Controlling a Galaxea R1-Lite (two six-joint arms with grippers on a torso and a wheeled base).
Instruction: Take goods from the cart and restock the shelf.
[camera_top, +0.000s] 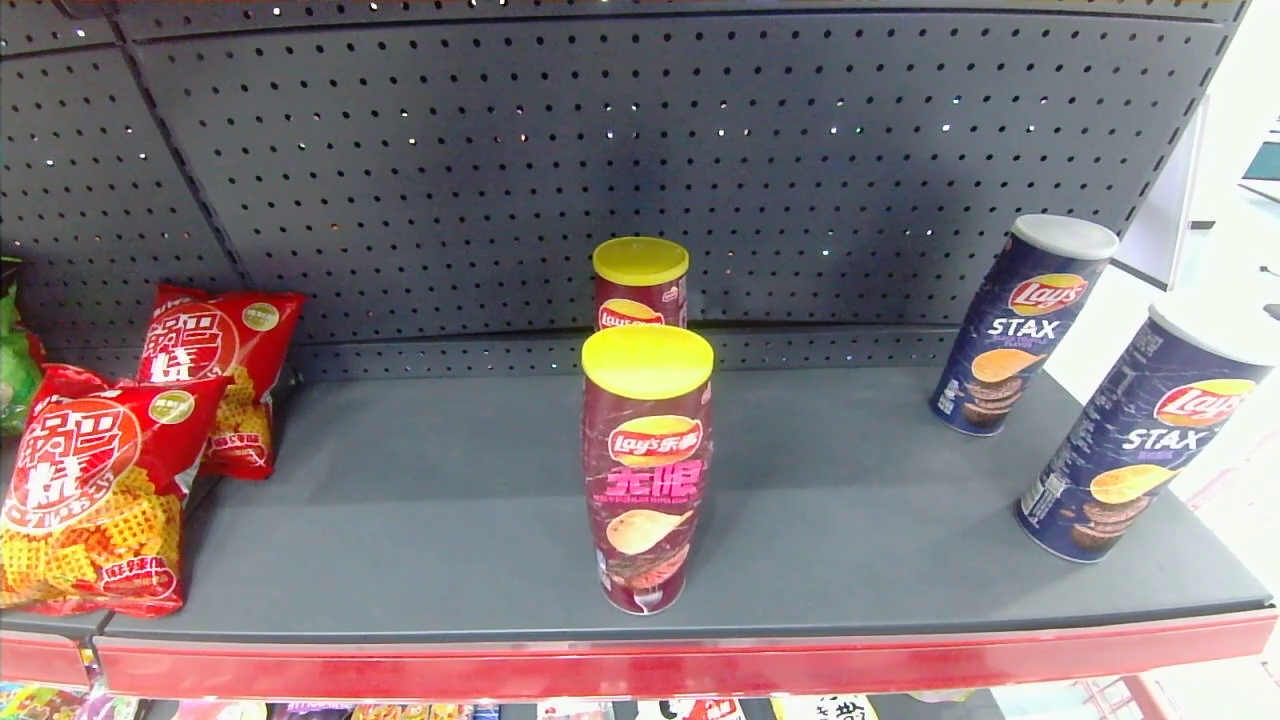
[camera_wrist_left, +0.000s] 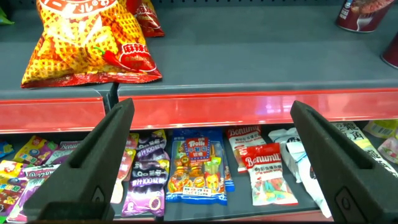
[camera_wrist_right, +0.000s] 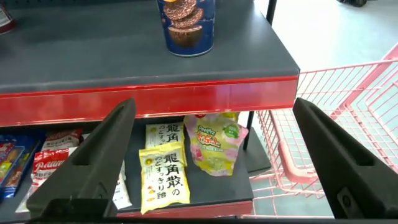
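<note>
On the grey shelf (camera_top: 420, 500) two maroon chip cans with yellow lids stand one behind the other, the front can (camera_top: 647, 470) near the red edge and the rear can (camera_top: 640, 283) by the back panel. Two dark blue cans stand at the right, one (camera_top: 1020, 325) farther back and one (camera_top: 1140, 435) near the front. My left gripper (camera_wrist_left: 212, 106) is open in front of the shelf's red front strip (camera_wrist_left: 249, 107), holding nothing. My right gripper (camera_wrist_right: 214, 102) is open too, below the front blue can (camera_wrist_right: 185, 25) at the shelf's right end. The pink wire cart (camera_wrist_right: 348, 68) stands just right of the shelf.
Red snack bags (camera_top: 95, 500) lie at the shelf's left, another bag (camera_top: 225, 375) behind them. The lower shelf holds candy packs (camera_wrist_left: 198, 168) and yellow and green pouches (camera_wrist_right: 214, 140). A perforated back panel (camera_top: 640, 170) closes the rear. Open shelf space lies between the can groups.
</note>
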